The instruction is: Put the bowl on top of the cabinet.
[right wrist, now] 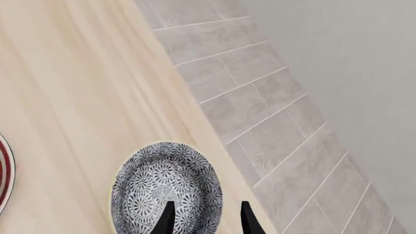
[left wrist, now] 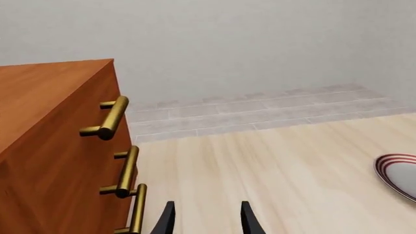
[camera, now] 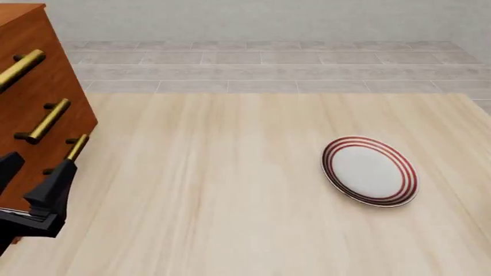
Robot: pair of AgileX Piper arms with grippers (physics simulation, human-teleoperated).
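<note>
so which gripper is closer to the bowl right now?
Right. The right gripper hovers open directly over the bowl near the table's edge. The left gripper sits beside the cabinet, with no bowl in its view.

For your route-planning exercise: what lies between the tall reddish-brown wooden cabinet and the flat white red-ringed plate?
Only bare pale wooden tabletop separates the cabinet from the plate, as the front view shows.

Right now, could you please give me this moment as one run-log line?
bowl: on table, under right gripper, ungrasped | right: open | left gripper: open, beside cabinet | plate: on table
</note>
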